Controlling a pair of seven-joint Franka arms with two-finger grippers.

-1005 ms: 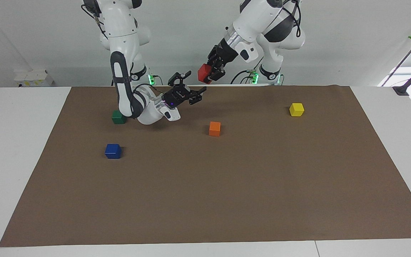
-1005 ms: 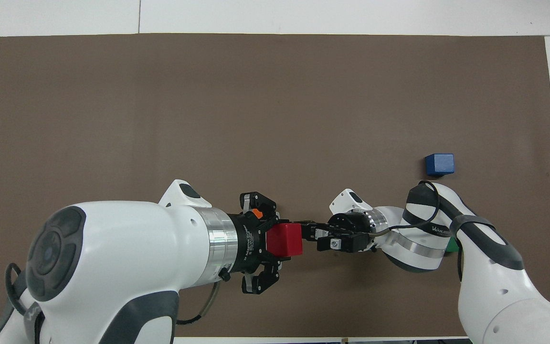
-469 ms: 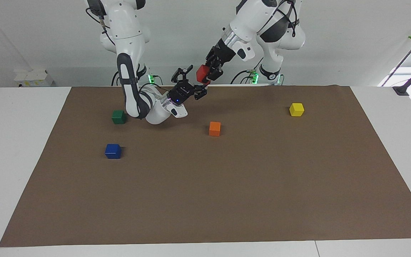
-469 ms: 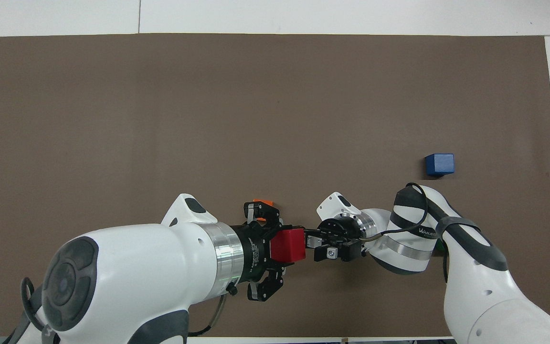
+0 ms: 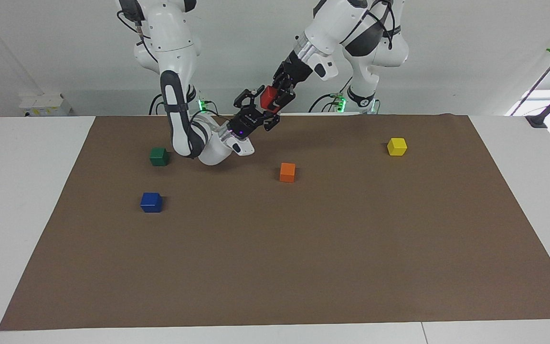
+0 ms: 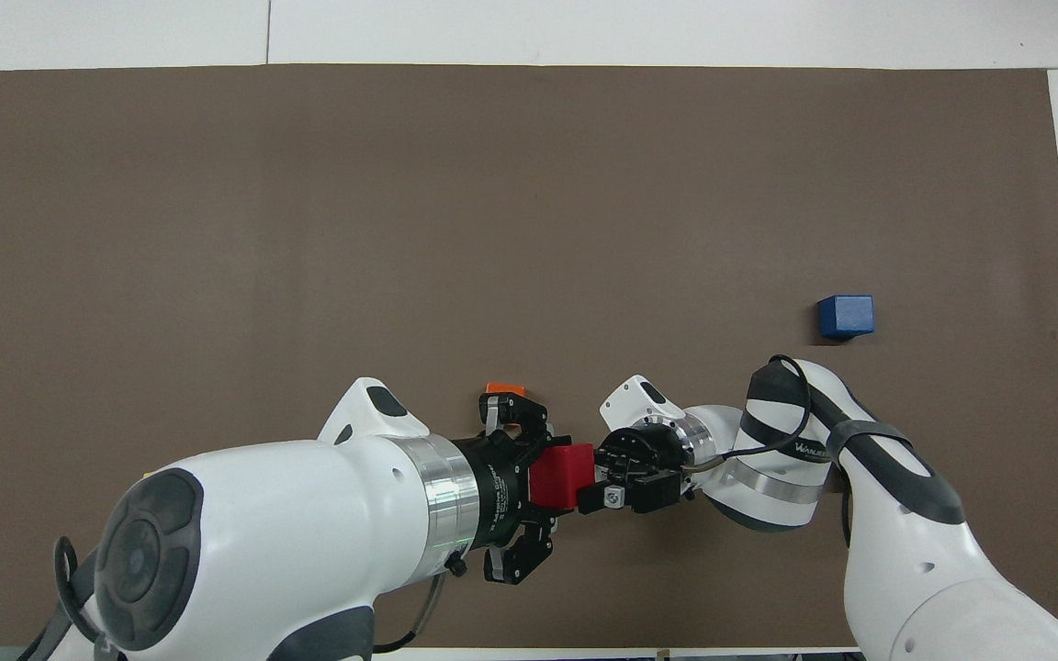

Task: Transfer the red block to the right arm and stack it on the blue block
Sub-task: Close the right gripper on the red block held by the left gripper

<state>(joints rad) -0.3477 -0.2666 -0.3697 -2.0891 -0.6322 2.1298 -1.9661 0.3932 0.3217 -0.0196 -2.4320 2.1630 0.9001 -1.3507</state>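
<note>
Here, your red block (image 5: 268, 97) sits in the upper middle of the facing view, up in the air above the robots' edge of the brown mat (image 5: 284, 248); in the overhead view it shows at the lower middle (image 6: 561, 476). The left pincer (image 5: 275, 98) holds it, clamped on the cube, reaching down from the arm that enters at the upper right of the facing view. In the overhead view that same left pincer (image 6: 543, 479) comes in from the lower left.

Right against the block you see the right pincer (image 5: 257, 106), pointing up toward it from the right arm (image 5: 179, 95), which bends low over the mat. Its fingers are spread, with the block at their tips; from the overhead view the right pincer (image 6: 604, 477) meets the cube's side. You cannot tell from either view whether its fingers press the block.

Look lower left in the facing view for the blue block (image 5: 151, 202); it rests on the mat toward the right arm's end of the bench (image 5: 22, 191), well apart from both pincers. In the overhead view it lies at the right, at mid-height (image 6: 845, 315).

Just above it in the facing view stands the green block (image 5: 159, 156), beside the right arm's elbow. The orange block (image 5: 287, 172) lies near the middle, below the handover. The yellow block (image 5: 396, 146) is at the upper right.
</note>
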